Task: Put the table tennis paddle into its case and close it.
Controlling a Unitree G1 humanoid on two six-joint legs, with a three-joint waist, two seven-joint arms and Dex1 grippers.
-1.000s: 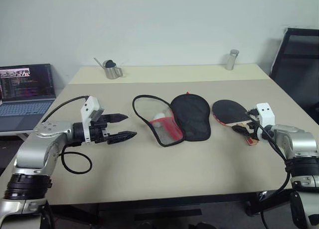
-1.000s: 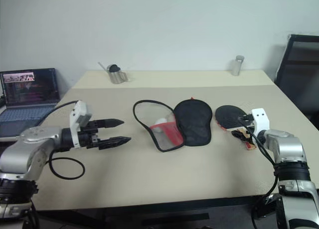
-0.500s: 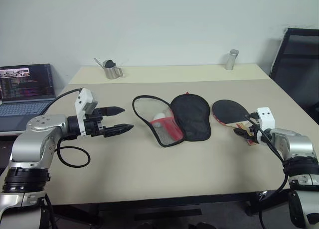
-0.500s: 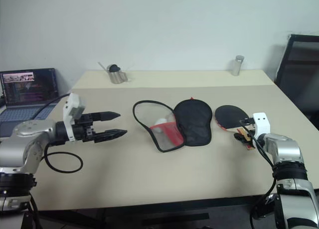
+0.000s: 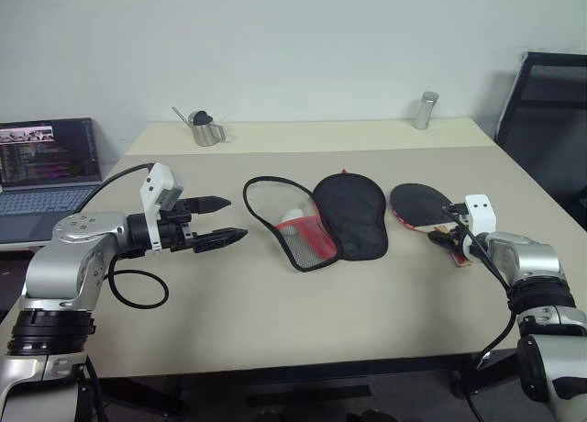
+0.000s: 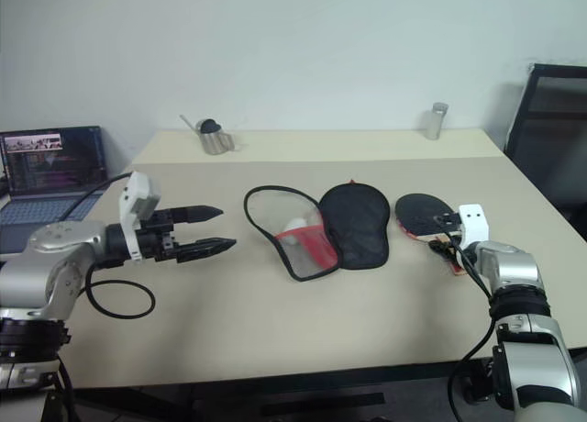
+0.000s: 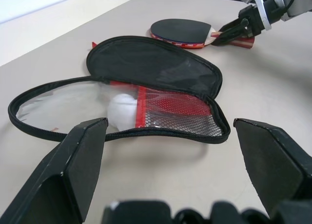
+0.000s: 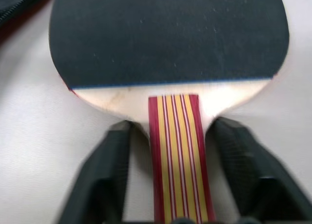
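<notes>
Straddling the striped wooden handle of the black-faced, red-edged table tennis paddle (image 8: 168, 63), the right gripper (image 8: 170, 151) has a finger on each side, not clearly pinching yet. The paddle lies flat at the right, just beside the unzipped black-and-red fabric case (image 5: 316, 220) at mid-table. Farther left, the left gripper (image 5: 218, 222) hovers, jaws spread wide. Closing squarely across the handle, low to the beige table (image 5: 303, 321), should prevent twisting on lift.

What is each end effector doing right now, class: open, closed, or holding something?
Left end effector: open, holding nothing.
Right end effector: fingers astride the table tennis paddle handle; whether it grips it cannot be told.
</notes>
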